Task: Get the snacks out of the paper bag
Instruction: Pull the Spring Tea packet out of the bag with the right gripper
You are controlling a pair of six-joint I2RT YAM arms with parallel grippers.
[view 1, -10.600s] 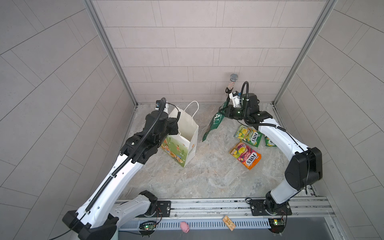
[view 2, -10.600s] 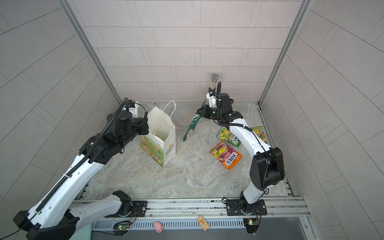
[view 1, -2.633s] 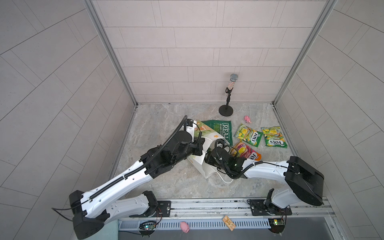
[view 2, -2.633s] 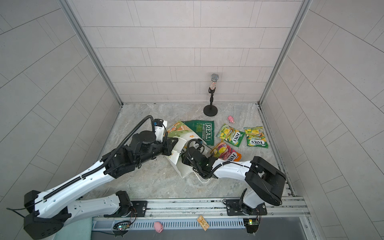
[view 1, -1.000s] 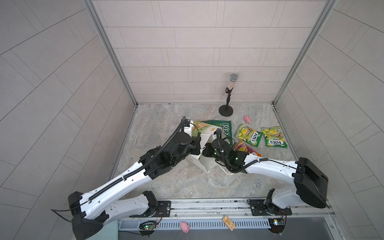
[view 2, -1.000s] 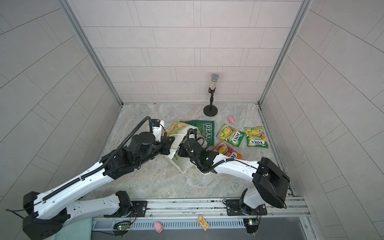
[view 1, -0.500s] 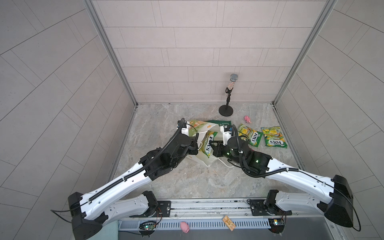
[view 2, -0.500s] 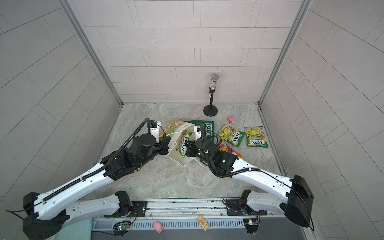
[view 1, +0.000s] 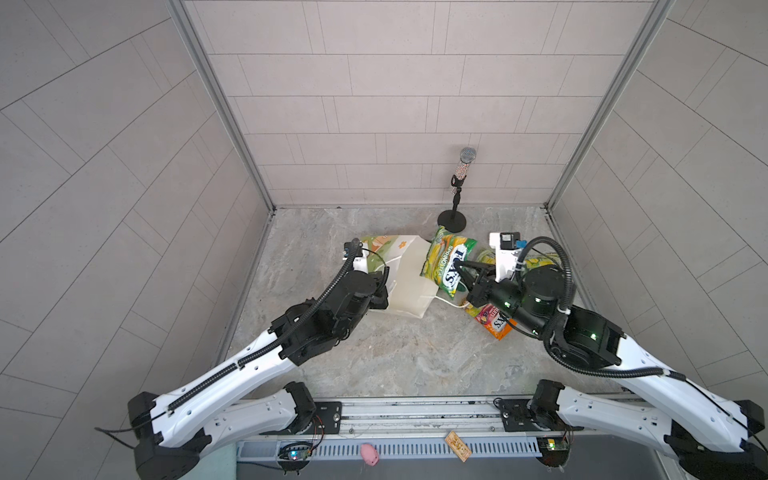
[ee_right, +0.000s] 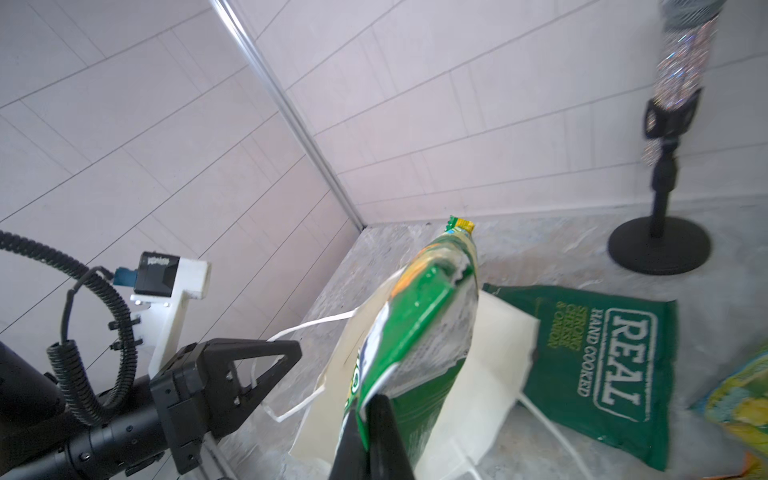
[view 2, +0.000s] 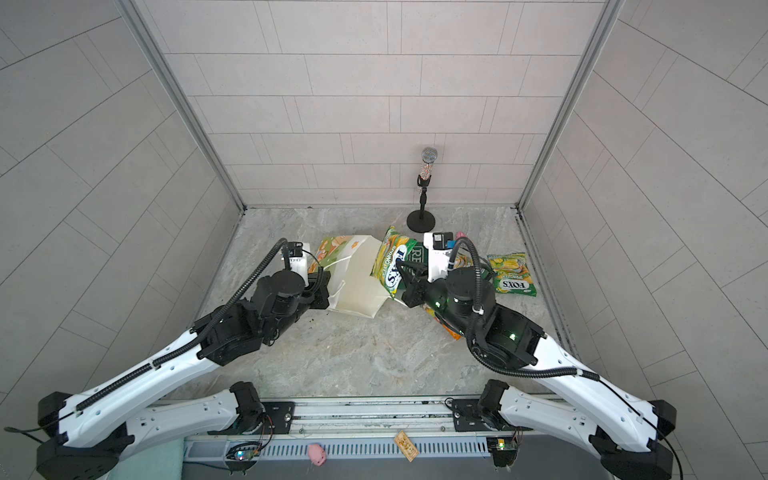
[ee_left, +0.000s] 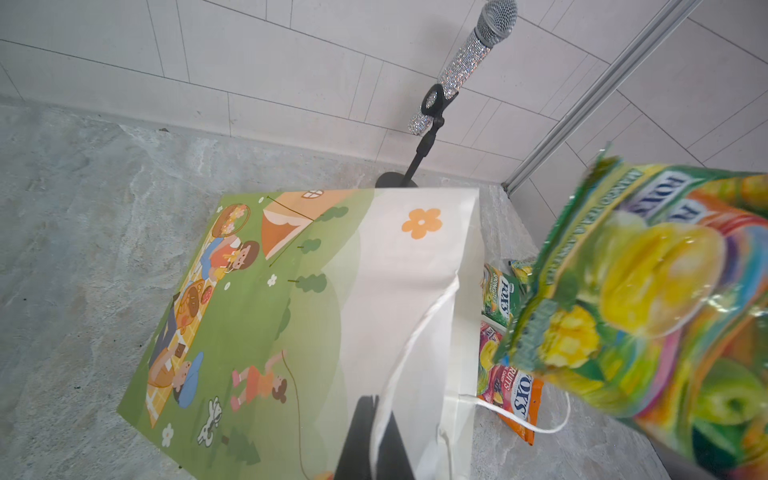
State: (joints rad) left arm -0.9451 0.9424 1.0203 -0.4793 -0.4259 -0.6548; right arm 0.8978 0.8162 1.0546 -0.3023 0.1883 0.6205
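Note:
The white paper bag [view 1: 409,282] [view 2: 357,286] lies on its side, mouth toward the right arm, its green picnic picture [ee_left: 249,316] facing up. My left gripper [ee_left: 376,415] [view 1: 384,286] is shut on one white cord handle [ee_left: 419,332] of the bag. A yellow-green FOX'S packet [view 1: 446,266] [view 2: 392,266] [ee_right: 415,332] hangs in the air just outside the bag's mouth, with my right gripper [ee_right: 368,405] [view 1: 463,274] shut on its lower edge. The dark green REAL packet [ee_right: 602,365], an orange-pink FOX'S packet [view 1: 492,322] [ee_left: 513,388] and a yellow-green one [view 2: 511,274] lie on the floor.
A glittery microphone on a black round-based stand [view 1: 457,195] [view 2: 424,187] stands at the back wall, just behind the bag and the lifted packet. A small pink toy [view 2: 460,235] lies beside the right wrist camera. Tiled walls close in three sides.
My right gripper has pulled the yellow-green FOX'S packet to the right and up, away from the bag's mouth. The left gripper has kept its hold on the handle, almost still.

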